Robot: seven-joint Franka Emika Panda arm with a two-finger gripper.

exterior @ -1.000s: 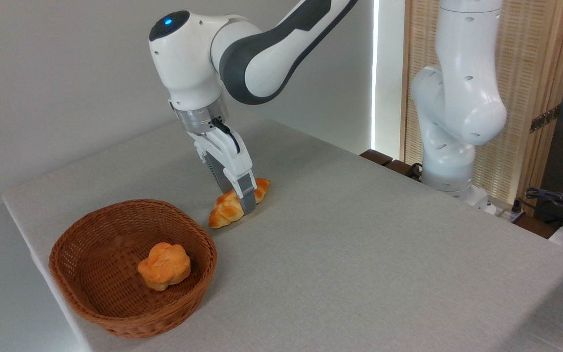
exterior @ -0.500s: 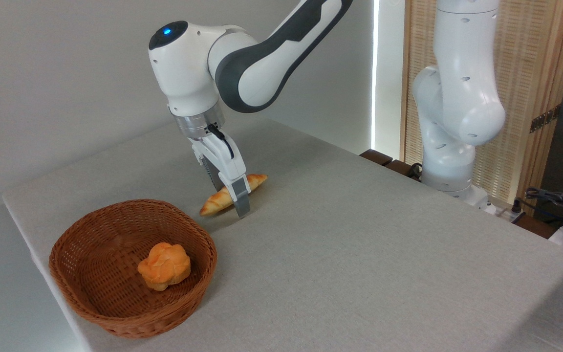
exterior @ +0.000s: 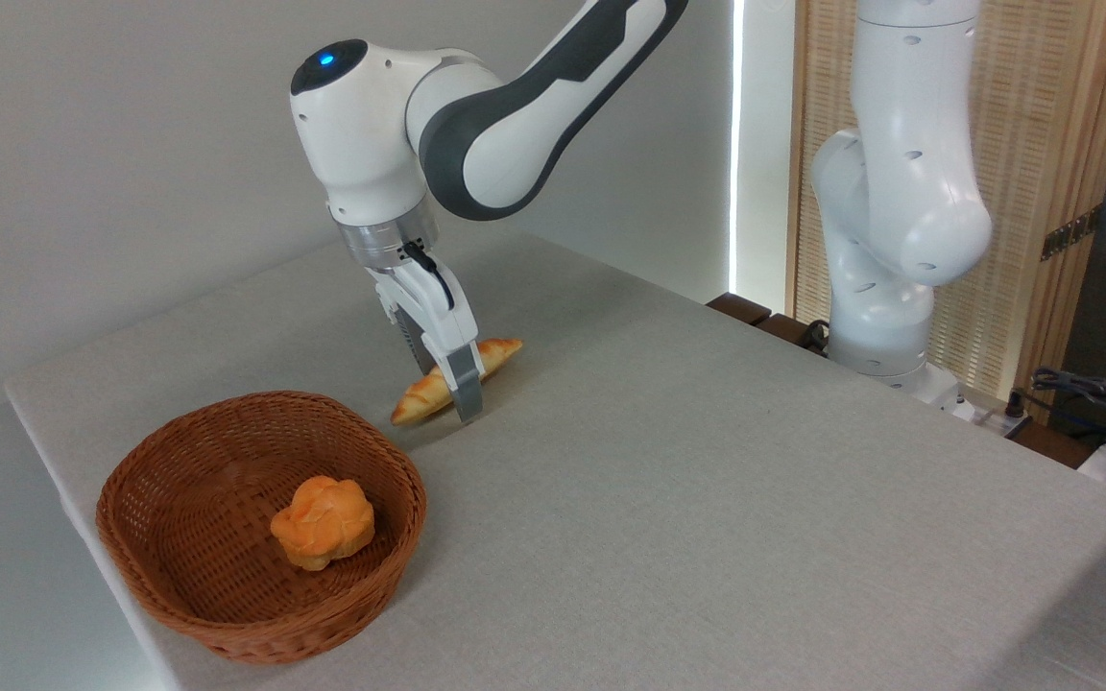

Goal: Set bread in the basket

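Note:
The bread (exterior: 415, 402), a long golden-orange loaf with pointed ends, stands on its edge just behind the right of the basket (exterior: 227, 629). My gripper (exterior: 458, 399) comes down over the loaf's middle and is open around it, the grey front finger (exterior: 465, 389) covering the centre. The loaf's left end points toward the basket and its right end away from it. I cannot tell whether it still touches the cloth. The round reddish-brown wicker basket sits at the front left of the table.
A small round knotted orange bun (exterior: 323, 523) lies inside the basket. A second white robot arm (exterior: 889, 240) stands off the table's back right, with cables (exterior: 1086, 389) beside it. The table's left edge (exterior: 63, 480) runs close by the basket.
The loaf lay flat a second ago; it is now narrow and on edge. Gripper and loaf have shifted slightly left.

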